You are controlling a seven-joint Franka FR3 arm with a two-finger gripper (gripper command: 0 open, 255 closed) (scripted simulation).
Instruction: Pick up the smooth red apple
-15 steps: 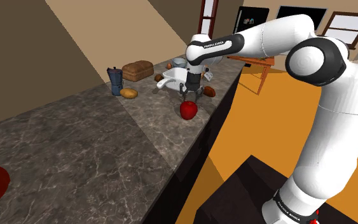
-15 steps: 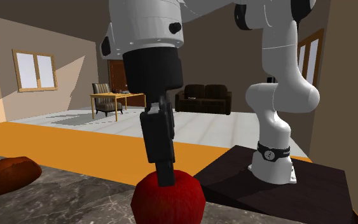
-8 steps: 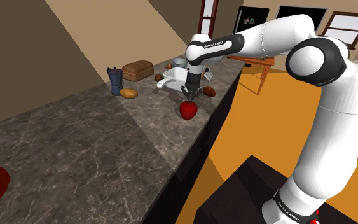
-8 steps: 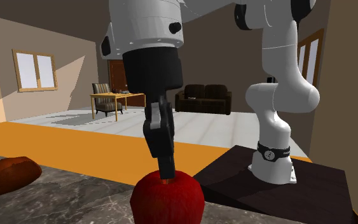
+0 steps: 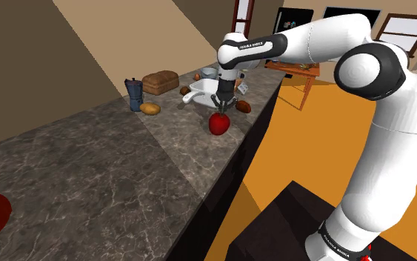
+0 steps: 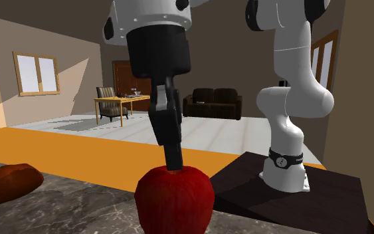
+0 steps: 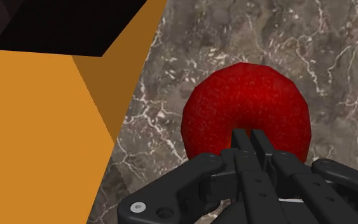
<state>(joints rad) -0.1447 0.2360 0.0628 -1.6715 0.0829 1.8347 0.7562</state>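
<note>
The apple [image 5: 218, 124], near the edge of the surface [image 5: 88, 170], is pinched only at its top by clenched jaws — so thin a hold may be lost and it rolled off.

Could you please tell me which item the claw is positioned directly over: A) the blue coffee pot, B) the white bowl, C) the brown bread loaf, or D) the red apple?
D: the claw points straight down at the top of the red apple, its tips at the dimple.

tool [image 5: 221, 109] seemingly pinching red apple [image 5: 218, 124], veined counter [image 5: 110, 163]
</note>
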